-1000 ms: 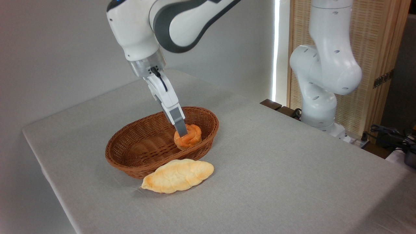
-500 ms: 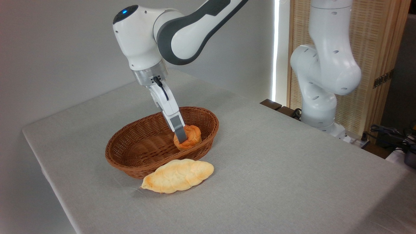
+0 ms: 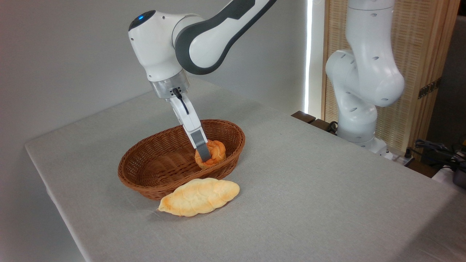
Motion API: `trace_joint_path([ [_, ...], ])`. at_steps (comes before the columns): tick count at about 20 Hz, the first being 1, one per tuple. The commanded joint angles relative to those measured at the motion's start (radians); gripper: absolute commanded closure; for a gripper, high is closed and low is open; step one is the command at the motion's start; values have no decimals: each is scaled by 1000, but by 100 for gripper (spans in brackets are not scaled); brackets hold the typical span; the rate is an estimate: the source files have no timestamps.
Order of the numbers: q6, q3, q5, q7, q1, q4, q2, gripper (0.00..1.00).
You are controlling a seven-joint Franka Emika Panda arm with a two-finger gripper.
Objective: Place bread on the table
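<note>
The bread [image 3: 214, 151], a small golden-orange knotted bun, sits inside the brown wicker basket [image 3: 153, 171] at its right end. My gripper [image 3: 206, 154] reaches down into the basket from the upper left and straddles the bun. Its near grey fingertip [image 3: 203, 152] lies across the bun's front. The far finger is hidden behind the bun. The jaws look spread to the bun's width, and the bun still rests on the basket floor. The table [image 3: 309, 189] is a large light grey cloth-like surface under everything.
A longer pale flat loaf [image 3: 199, 196] lies on the table just in front of the basket. The arm's white base [image 3: 360, 91] stands off the table's far right edge, with cables [image 3: 437, 149] beside it. The table's left edge runs close to the basket.
The arm has come down a little, so the near finger now sits lower over the bun. The bun, basket and loaf have stayed in place.
</note>
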Motion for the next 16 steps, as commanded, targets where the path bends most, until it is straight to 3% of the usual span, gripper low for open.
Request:
trace_joint_path([
  [1, 26, 2, 0, -9, -9, -23, 5, 75],
  [4, 26, 2, 0, -8, -9, -23, 5, 80],
  [16, 26, 4, 0, -3, -8, -22, 3, 81],
])
